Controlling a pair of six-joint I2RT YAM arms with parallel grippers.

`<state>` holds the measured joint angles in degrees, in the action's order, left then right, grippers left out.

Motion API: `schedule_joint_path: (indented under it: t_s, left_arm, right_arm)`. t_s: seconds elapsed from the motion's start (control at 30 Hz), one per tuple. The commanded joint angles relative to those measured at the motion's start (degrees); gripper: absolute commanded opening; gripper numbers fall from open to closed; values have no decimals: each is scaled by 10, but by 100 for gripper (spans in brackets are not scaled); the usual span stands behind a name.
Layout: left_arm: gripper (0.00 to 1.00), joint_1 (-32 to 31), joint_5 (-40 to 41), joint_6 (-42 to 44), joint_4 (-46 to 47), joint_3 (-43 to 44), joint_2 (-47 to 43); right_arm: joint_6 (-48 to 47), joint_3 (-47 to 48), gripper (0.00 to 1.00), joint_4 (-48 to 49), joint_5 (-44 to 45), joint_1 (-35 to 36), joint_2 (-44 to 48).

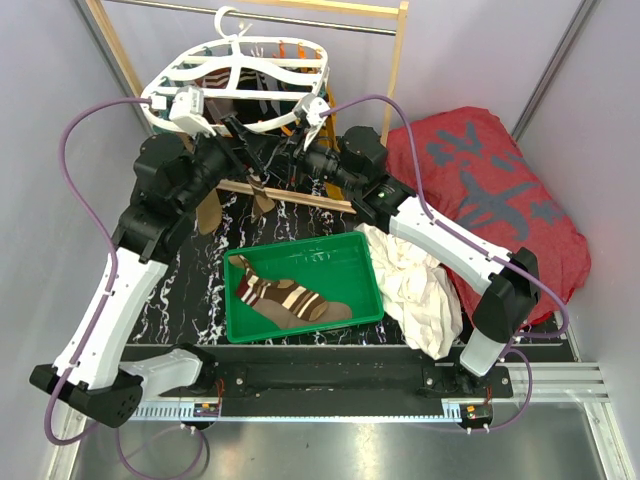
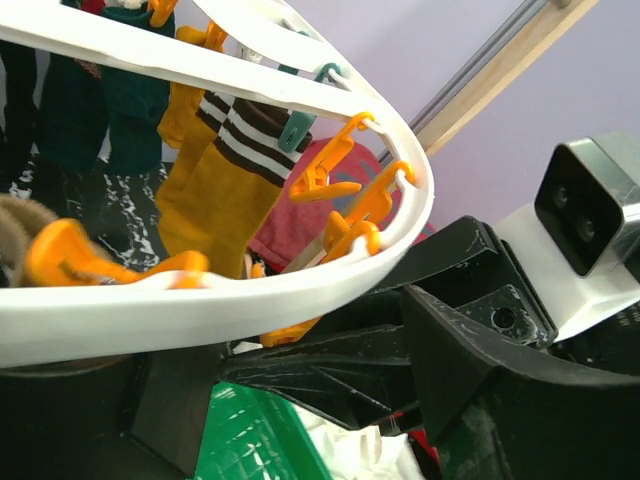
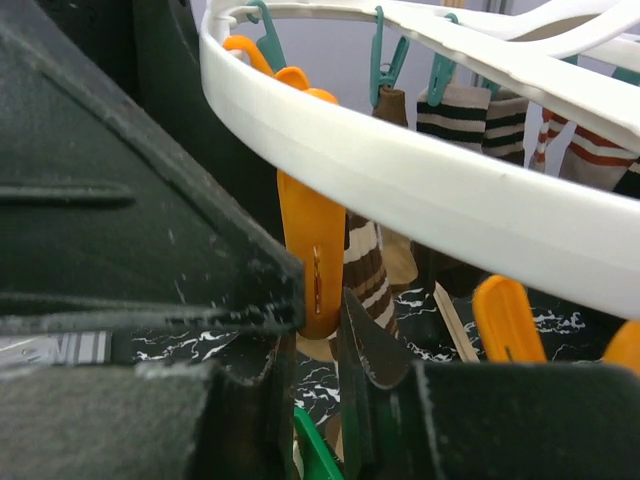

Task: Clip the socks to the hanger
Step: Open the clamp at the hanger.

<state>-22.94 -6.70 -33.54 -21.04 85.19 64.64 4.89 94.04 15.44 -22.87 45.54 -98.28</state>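
**Hanger** [image 3: 420, 180]: hangs at 12 o'clock in the top view, in front of the wooden rack [image 1: 398, 60], with its rim tilted. Socks [image 3: 465, 110] are clipped along its ribs, among them a mustard sock [image 2: 215, 190] with brown and white bands.

**Right gripper** [image 3: 320, 330]: reaches under the rim's near edge from the 3 o'clock side. Its jaws are nearly together and pinch the lower end of an orange clip [image 3: 312, 240] that hangs from the rim. Both fingers touch the clip.

**Left gripper** [image 1: 238, 132]: reaches the same near edge from the 9 o'clock side, just beside the right one. Its jaws stand wide apart. Whether they touch the rim or a sock cannot be told.

**Room:** both tools crowd under the near rim with little gap between them.
- A green tray [image 1: 335, 262] sits at 6 o'clock of the hanger. Two socks lie in it, one over the other, from the 10 o'clock corner toward the 4 o'clock corner.
- A white cloth [image 1: 420, 290] touches the tray's 3 o'clock edge.
- A red cushion [image 1: 500, 190] lies beyond the cloth, against the right wall.
- Dark marbled tabletop [image 1: 195, 300] shows along the tray's 9 o'clock edge, between the tray and the left arm.
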Motion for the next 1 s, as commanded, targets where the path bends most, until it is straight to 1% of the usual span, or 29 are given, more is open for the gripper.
schedule_joint_path:
  t_s: [0.0,0.07,0.17,0.3,0.47,0.53,0.63,0.67,0.7,0.73,0.77,0.8,0.87,0.9,0.97]
  left_arm:
    - [70,-30,64,75,45,30,-1]
    - [68,-41,103,103,50,25,-3]
    - [65,-54,133,133,64,17,-9]
    - [60,-60,155,160,79,6,-15]
    - [51,-63,164,162,89,-3,-15]
    - [45,-65,165,161,95,-4,-16]
    - [31,-68,164,157,96,-8,-15]
    - [30,-68,163,156,97,-9,-14]
    - [29,-68,163,154,97,-11,-14]
    - [23,-69,162,153,97,-13,-13]
    - [20,-69,163,152,97,-13,-14]
    - [19,-69,165,151,97,-17,-14]
    - [16,-70,168,151,96,-18,-14]
    - [15,-70,170,152,97,-20,-13]
    - [15,-70,172,154,96,-20,-13]
  right_arm:
    - [-22,10,0,-9,30,10,24]
    - [-26,11,0,-12,35,13,24]
    - [-27,10,0,-14,38,13,23]
    - [-27,9,0,-15,40,15,21]
    - [-32,7,0,-20,46,15,21]
    - [-33,4,0,-21,47,15,20]
    - [-32,-2,2,-21,49,15,21]
    - [-31,-3,4,-21,52,15,23]
    - [-30,-8,11,-22,54,15,23]
    - [-27,-12,21,-21,56,15,28]
    - [-26,-19,27,-22,59,16,30]
    - [-23,-23,37,-22,63,15,34]
    - [-18,-43,45,-23,78,15,47]
    - [-17,-51,51,-26,81,15,58]
    - [-14,-75,56,-44,87,16,70]
